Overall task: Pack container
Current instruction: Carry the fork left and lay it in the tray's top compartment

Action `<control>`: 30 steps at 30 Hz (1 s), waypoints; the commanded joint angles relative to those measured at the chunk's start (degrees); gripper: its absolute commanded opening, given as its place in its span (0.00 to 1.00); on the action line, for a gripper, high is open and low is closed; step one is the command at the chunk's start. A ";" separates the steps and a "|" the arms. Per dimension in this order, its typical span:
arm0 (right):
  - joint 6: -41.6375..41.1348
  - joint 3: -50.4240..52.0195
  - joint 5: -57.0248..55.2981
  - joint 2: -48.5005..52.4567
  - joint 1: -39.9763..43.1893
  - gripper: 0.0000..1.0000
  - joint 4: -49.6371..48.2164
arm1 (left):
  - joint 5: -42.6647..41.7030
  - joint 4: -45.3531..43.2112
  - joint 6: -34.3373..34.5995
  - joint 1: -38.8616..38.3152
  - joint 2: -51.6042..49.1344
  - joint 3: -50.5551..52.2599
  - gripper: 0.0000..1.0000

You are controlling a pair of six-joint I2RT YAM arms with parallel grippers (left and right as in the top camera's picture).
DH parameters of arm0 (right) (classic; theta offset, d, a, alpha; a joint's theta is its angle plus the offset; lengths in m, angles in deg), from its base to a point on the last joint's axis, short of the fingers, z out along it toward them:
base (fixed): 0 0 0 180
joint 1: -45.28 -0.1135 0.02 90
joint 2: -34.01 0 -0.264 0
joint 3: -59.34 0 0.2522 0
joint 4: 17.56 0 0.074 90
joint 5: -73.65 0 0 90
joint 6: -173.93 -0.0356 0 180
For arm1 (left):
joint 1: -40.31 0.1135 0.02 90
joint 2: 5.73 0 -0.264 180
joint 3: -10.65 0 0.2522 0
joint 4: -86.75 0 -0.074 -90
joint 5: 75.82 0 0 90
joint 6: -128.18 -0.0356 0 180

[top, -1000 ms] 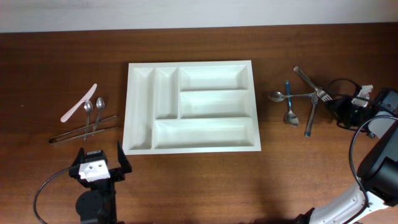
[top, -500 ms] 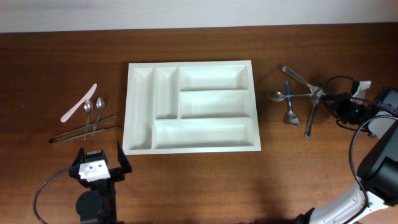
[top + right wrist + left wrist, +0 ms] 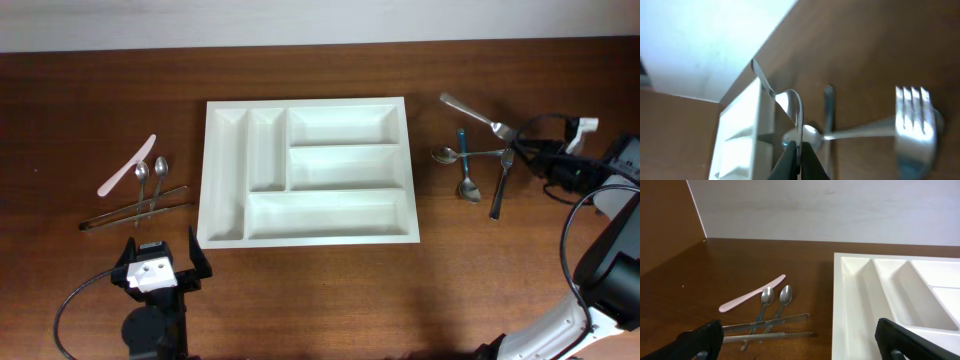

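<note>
Carry step: right gripper (image 3: 799, 155) clamped on fork (image 3: 470, 110)
Next: cross to container (image 3: 300, 103), choose a slot, release

No text, label, brand, number or sign can be read in any view. This holds for the large white rectangular plastic cutlery tray (image 3: 305, 103) and for the dark brown wooden table (image 3: 320, 290) around the tray.
</note>
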 commanded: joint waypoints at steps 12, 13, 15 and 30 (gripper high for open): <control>-1.53 -8.52 -1.86 0.50 -19.12 0.04 -0.24 | -0.63 -0.13 -1.09 0.37 0.50 0.28 0.99; -1.73 -8.52 -2.84 0.50 -20.41 0.04 -0.26 | -0.63 -0.13 -1.09 0.37 0.50 0.28 0.99; -1.75 -8.52 -3.82 0.52 -22.95 0.04 -0.26 | -0.66 -0.13 -1.09 0.37 0.50 0.28 0.99; -7.85 -8.52 -14.16 0.52 -34.49 0.04 -2.01 | -0.63 -0.13 -1.09 0.37 0.50 0.28 0.99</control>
